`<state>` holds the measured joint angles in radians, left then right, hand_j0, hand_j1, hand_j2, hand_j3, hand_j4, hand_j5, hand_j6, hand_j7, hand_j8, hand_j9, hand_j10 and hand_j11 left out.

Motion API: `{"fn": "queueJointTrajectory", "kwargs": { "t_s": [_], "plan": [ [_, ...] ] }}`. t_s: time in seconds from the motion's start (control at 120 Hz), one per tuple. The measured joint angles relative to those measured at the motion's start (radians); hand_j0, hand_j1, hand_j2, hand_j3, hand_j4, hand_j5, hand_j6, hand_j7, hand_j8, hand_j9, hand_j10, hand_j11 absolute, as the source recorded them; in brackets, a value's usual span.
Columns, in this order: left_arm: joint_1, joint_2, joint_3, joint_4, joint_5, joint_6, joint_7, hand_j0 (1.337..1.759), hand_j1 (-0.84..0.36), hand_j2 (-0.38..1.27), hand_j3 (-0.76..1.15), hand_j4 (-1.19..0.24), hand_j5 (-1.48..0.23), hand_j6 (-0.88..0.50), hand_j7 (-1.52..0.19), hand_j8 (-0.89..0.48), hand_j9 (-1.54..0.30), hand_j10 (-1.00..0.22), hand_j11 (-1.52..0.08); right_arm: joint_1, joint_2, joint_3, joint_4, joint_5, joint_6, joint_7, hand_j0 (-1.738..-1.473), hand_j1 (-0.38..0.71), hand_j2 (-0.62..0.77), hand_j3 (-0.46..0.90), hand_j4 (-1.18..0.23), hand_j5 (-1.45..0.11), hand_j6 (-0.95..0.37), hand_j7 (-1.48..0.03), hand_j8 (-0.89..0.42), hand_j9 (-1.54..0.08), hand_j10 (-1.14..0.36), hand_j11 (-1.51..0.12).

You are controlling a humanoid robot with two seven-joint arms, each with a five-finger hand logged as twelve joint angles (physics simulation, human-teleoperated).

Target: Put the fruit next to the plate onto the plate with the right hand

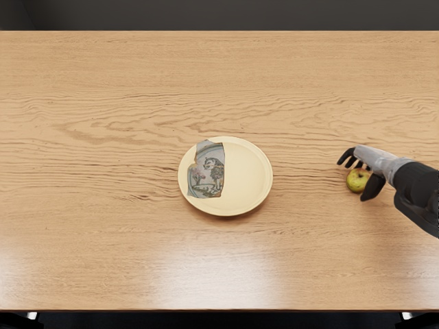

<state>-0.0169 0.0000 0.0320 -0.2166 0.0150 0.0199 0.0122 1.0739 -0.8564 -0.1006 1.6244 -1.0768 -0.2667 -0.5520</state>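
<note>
Head view: fruit (pixel 355 181), well right of plate (pixel 251 179), is straddled but not yet gripped by spread fingers of right hand (pixel 371 164); closure should be centred before lifting.

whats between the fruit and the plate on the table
Nothing. In the head view, only bare wooden table lies between the fruit and the plate.

The right hand (pixel 369 164) has a pale grey metallic back, black fingers (pixel 347 158), and a bulky black forearm (pixel 418 188).
</note>
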Motion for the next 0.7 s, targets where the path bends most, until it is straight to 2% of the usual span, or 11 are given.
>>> {"fn": "queueJointTrajectory", "kwargs": {
  "t_s": [0.217, 0.467, 0.625, 0.7],
  "plan": [
    [0.000, 0.000, 0.000, 0.000, 0.000, 0.000, 0.000, 1.658, 0.35, 0.00, 0.00, 0.00, 0.00, 0.00, 0.00, 0.00, 0.00, 0.00, 0.00, 0.000, 0.028, -0.004, -0.020, -0.058, -0.002, -0.046, -1.658, 0.11, -0.07, 0.00, -0.39, -0.50, -0.39, -0.50, -0.39, -0.50, -0.39, -0.50],
    [0.000, 0.000, 0.000, 0.000, 0.000, 0.000, 0.000, 1.658, 0.35, 0.00, 0.00, 0.00, 0.00, 0.00, 0.00, 0.00, 0.00, 0.00, 0.00, -0.009, 0.043, -0.021, -0.022, -0.096, -0.010, -0.058, -1.657, 0.22, -0.06, 0.00, -0.48, -0.63, -0.49, -0.62, -0.48, -0.63, -0.48, -0.63],
    [0.000, 0.000, 0.000, 0.000, 0.000, 0.000, 0.000, 1.658, 0.35, 0.00, 0.00, 0.00, 0.00, 0.00, 0.00, 0.00, 0.00, 0.00, 0.00, -0.014, 0.045, -0.021, -0.022, -0.104, -0.023, -0.059, -1.654, 0.28, 0.16, 0.00, -0.63, -0.80, -0.50, -0.81, -0.47, -0.81, -0.62, -0.81],
    [0.000, 0.000, 0.000, 0.000, 0.000, 0.000, 0.000, 1.658, 0.35, 0.00, 0.00, 0.00, 0.00, 0.00, 0.00, 0.00, 0.00, 0.00, 0.00, -0.015, 0.046, -0.017, -0.022, -0.102, -0.025, -0.059, -1.653, 0.28, 0.21, 0.00, -0.68, -0.88, -0.49, -0.88, -0.45, -0.90, -0.68, -0.90]
  ]
}}
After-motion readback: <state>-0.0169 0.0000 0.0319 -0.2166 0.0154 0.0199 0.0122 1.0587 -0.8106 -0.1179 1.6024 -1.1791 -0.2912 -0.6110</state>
